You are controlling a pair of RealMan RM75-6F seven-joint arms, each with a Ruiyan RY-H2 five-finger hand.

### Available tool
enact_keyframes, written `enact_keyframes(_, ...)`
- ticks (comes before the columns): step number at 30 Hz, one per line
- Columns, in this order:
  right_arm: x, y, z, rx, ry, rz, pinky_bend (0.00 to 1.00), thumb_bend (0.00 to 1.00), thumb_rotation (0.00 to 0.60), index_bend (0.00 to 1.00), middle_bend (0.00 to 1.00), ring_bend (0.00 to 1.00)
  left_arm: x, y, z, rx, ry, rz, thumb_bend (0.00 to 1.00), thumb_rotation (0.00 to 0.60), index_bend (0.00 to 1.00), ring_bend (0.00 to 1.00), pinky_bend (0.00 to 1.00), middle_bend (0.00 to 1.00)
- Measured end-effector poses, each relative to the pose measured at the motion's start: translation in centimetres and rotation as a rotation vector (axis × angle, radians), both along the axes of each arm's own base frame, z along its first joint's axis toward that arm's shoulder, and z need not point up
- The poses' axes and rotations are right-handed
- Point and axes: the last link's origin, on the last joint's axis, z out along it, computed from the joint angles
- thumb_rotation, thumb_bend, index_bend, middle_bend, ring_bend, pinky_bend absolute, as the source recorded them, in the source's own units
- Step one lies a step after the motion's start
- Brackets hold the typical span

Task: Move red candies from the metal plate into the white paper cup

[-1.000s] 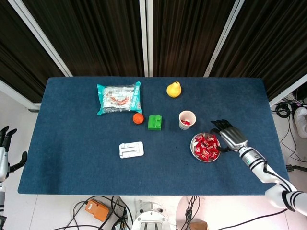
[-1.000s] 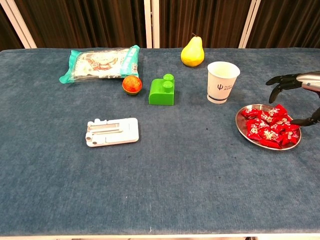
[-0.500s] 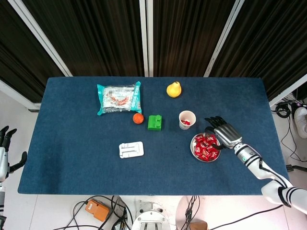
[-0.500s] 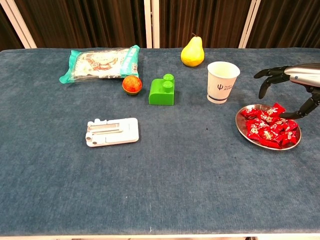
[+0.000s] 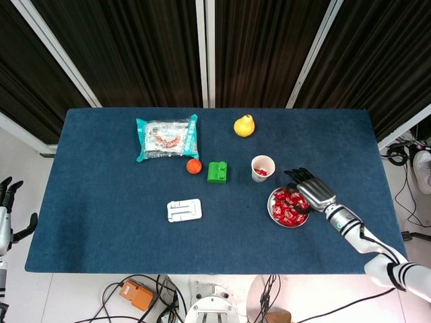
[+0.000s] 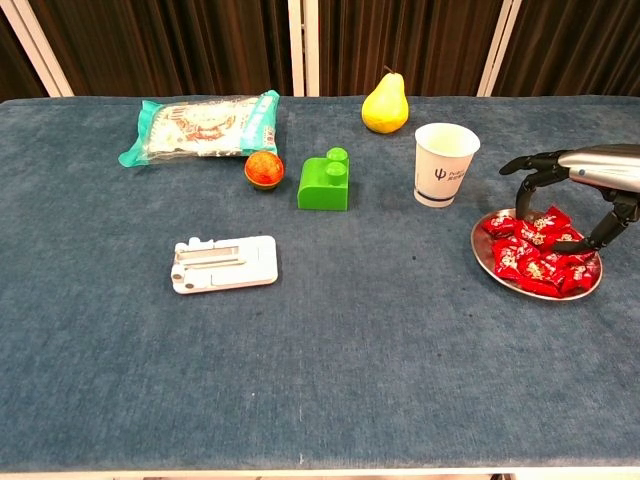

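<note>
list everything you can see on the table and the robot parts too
snack bag: 1, teal and clear, back left
pear: 1, yellow, back centre
ball: 1, orange-red, beside the green block
block: 1, green, centre
paper cup: 1, white, right of the block, red candy inside
stand: 1, white, flat, front left
metal plate: 1, silver, right
candies: a pile, red, on the plate
table: 1, blue cloth
right robot hand: fingers spread over the plate
left robot hand: off the table's left edge, fingers apart
</note>
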Motion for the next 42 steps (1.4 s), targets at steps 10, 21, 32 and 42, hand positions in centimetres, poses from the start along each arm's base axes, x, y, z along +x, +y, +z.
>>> enact_keyframes(10,-0.17,0.15,-0.08,0.012,0.017,-0.003,0.0,0.44,0.6,0.52,0.09,0.0,-0.01,-0.01,0.06,0.008,-0.006,0.002,0.34,0.6,0.11,0.0,0.0,0.0)
enact_keyframes(21,-0.1,0.14,-0.58,0.024,0.015,-0.002,0.0,0.5,0.6,0.53,0.09,0.0,-0.04,0.0,0.1,0.01,-0.005,0.004,0.34,0.6,0.11,0.0,0.0,0.0)
enact_keyframes(32,0.26,0.19,-0.94,0.047,0.004,0.01,0.0,0.51,0.6,0.54,0.09,0.0,-0.04,-0.03,0.07,0.007,-0.005,0.005,0.35,0.6,0.11,0.0,0.0,0.0)
enact_keyframes(42,0.16,0.28,-0.81,0.052,0.001,0.014,0.0,0.55,0.6,0.58,0.09,0.0,0.0,-0.06,0.03,0.006,-0.004,0.002,0.35,0.6,0.11,0.0,0.0,0.0)
